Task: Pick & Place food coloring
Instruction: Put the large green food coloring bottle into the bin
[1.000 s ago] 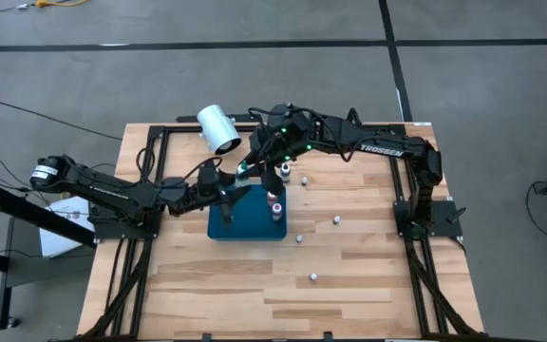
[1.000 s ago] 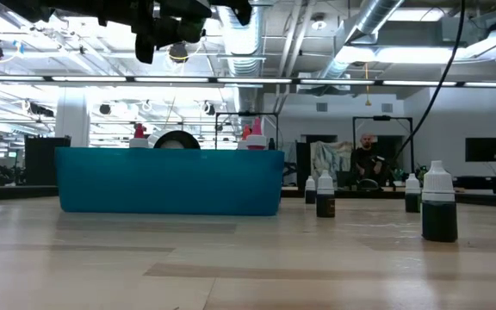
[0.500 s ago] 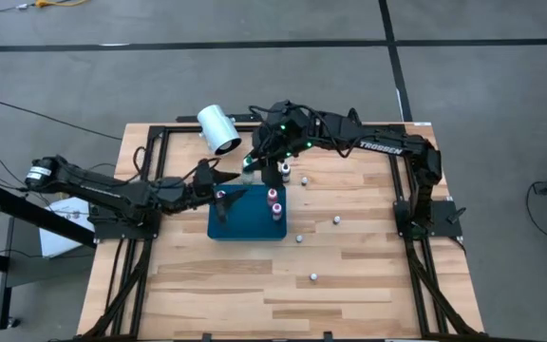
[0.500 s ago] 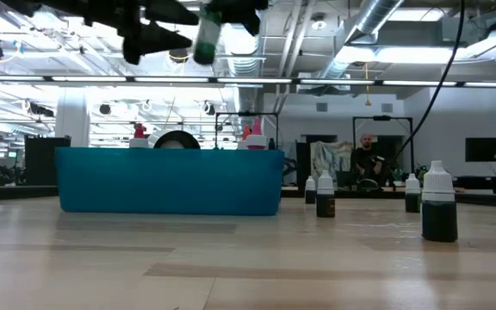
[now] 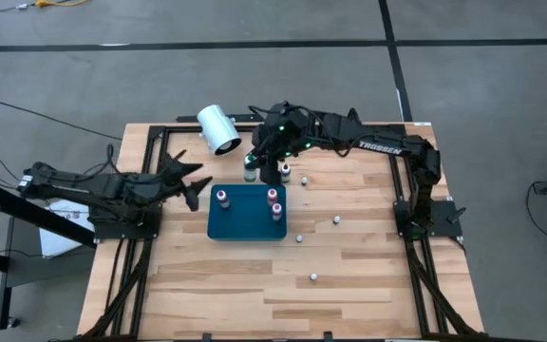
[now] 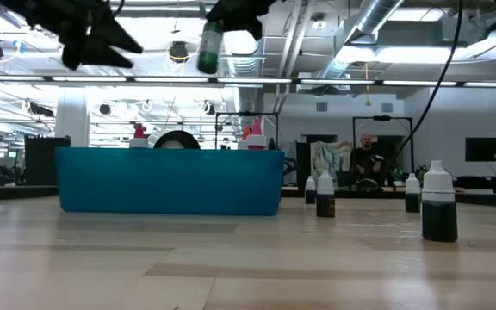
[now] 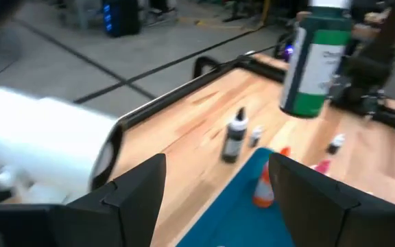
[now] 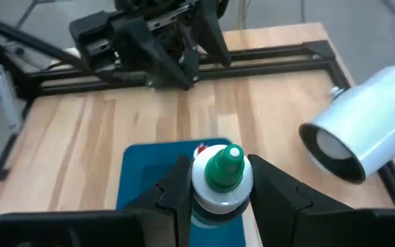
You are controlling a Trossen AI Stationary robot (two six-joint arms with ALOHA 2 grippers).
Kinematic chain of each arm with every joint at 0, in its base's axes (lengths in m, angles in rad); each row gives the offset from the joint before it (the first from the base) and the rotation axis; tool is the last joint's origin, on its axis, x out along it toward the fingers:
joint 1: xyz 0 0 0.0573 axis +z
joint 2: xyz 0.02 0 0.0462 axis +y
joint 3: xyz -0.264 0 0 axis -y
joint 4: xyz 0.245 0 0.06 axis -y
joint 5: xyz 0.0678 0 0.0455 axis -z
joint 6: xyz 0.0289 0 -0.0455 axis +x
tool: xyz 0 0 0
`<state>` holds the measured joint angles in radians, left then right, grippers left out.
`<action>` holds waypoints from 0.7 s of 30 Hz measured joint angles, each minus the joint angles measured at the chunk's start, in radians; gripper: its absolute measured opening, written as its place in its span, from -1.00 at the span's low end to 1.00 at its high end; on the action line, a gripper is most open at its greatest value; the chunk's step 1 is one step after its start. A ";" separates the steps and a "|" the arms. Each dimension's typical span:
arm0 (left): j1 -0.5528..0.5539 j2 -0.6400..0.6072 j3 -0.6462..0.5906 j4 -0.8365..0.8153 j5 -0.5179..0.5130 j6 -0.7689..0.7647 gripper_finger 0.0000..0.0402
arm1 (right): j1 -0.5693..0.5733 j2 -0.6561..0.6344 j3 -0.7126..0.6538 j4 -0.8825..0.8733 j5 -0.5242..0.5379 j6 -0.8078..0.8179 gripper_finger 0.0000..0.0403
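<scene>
Right gripper (image 8: 218,180) clenched around a green-topped food coloring bottle (image 8: 219,180), held aloft just beyond the far edge of the teal tray (image 5: 245,217); in the low view the bottle (image 6: 208,47) hangs well above the tray wall (image 6: 170,181). The left gripper (image 5: 191,186) hovers beside the tray's left edge with its fingers spread and nothing between them. To place the bottle well, the right arm should probably bring it over a bare patch of tray floor, clear of the three red- and pink-topped bottles (image 5: 221,197) already standing there, lower it upright until its base meets the floor, and only then release; a tilted or early release would likely topple so narrow a bottle. The bottle is a small cylinder with a pale shoulder and a conical green nozzle cap, apparently smooth plastic with a printed label. The tray is flat, rectangular and low-walled. A large white cylinder (image 5: 218,128) lies on its side near the table's far edge. Several dark-filled, white-capped bottles (image 6: 438,202) stand on the pale wooden slat table (image 5: 349,275), well apart from the tray.
</scene>
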<state>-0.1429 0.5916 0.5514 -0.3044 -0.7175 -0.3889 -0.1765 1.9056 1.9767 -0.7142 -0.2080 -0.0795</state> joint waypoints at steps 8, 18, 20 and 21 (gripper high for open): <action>0.000 -0.062 -0.001 -0.239 -0.058 -0.126 0.24 | 0.065 0.069 -0.001 0.041 0.034 0.020 -0.47; 0.001 -0.063 -0.002 -0.426 -0.117 -0.216 0.24 | 0.090 0.183 -0.001 0.150 0.079 0.080 -0.47; 0.001 -0.063 -0.002 -0.445 -0.120 -0.236 0.24 | 0.091 0.207 -0.005 0.143 0.085 0.080 -0.47; 0.001 -0.063 -0.002 -0.460 -0.123 -0.245 0.24 | 0.091 0.217 -0.004 0.157 0.090 0.080 -0.47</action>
<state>-0.1421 0.5289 0.5499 -0.7642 -0.8401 -0.6335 -0.0851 2.1230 1.9725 -0.5575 -0.1178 0.0008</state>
